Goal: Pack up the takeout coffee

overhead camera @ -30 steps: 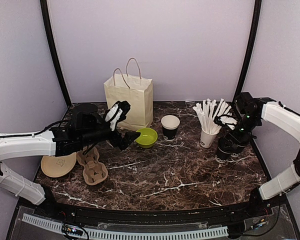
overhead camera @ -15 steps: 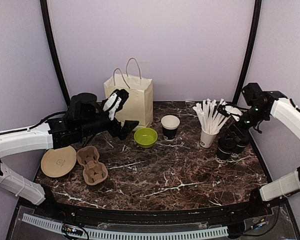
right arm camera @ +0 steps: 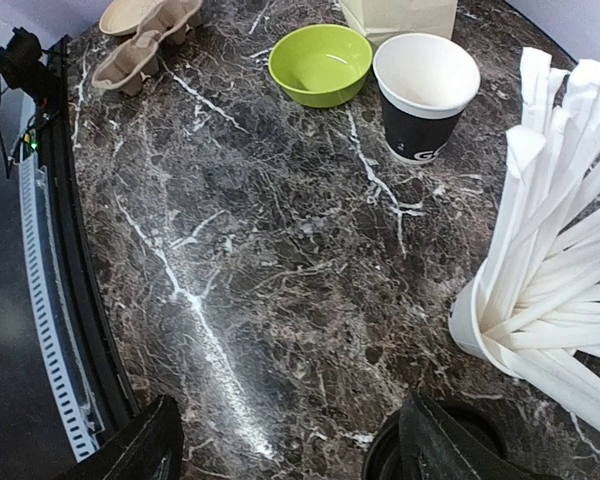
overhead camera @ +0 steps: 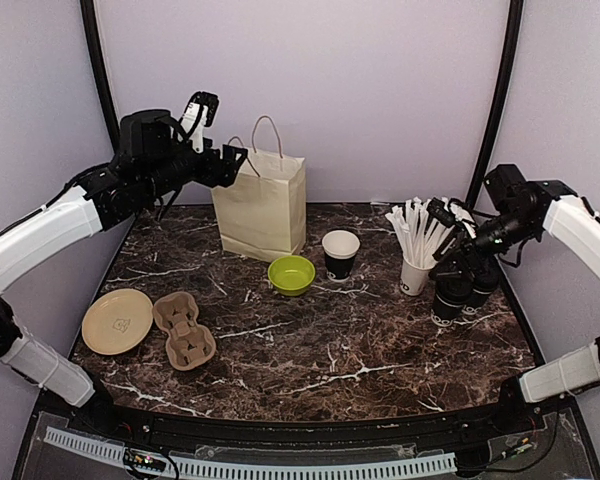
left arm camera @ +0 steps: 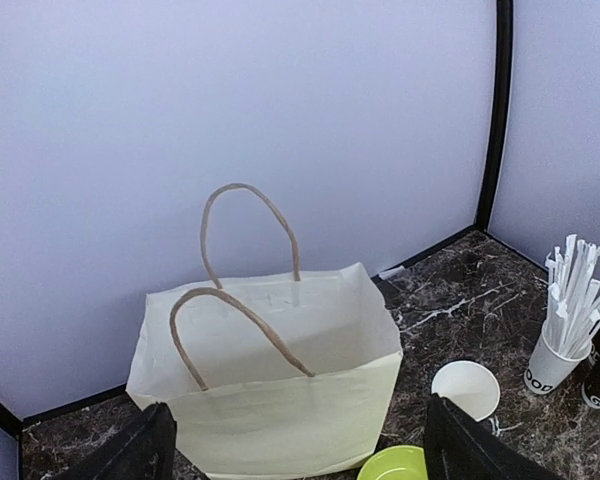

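An open black takeout coffee cup with a white rim stands mid-table, and it shows in the right wrist view and the left wrist view. Two lidded black cups stand at the right; one lid shows under my right finger. The cream paper bag stands open at the back. My left gripper is open and empty, high above the bag's left side. My right gripper is open and empty, just above the lidded cups.
A lime-green bowl sits left of the open cup. A white cup of straws stands beside the lidded cups. A cardboard cup carrier and a tan plate lie at the front left.
My left arm has risen from beside the green bowl to high over the bag's left edge. My right gripper has shifted up and back a little above the lidded cups.
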`<state>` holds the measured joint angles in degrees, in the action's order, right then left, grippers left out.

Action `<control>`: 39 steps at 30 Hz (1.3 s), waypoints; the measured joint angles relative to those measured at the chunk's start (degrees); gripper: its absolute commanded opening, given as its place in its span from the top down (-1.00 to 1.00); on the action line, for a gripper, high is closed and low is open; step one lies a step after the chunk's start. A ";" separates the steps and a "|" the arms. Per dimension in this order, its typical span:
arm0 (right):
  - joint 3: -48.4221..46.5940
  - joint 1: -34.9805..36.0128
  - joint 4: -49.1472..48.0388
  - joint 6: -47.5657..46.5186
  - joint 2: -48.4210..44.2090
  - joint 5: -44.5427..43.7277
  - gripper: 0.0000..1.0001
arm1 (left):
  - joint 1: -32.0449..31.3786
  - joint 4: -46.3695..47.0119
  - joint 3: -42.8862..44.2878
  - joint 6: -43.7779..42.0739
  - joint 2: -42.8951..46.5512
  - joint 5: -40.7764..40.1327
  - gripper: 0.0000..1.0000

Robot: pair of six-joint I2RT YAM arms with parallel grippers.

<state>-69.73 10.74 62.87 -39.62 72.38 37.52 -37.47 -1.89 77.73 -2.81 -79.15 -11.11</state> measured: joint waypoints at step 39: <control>-0.09 11.41 -13.40 6.99 4.44 1.40 -0.34 | 23.69 -28.83 45.09 13.99 -40.00 24.30 0.08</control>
<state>-69.82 22.15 49.47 -32.62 76.82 38.92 -13.78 -30.72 122.83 11.18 -119.15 13.19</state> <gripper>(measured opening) 0.672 0.505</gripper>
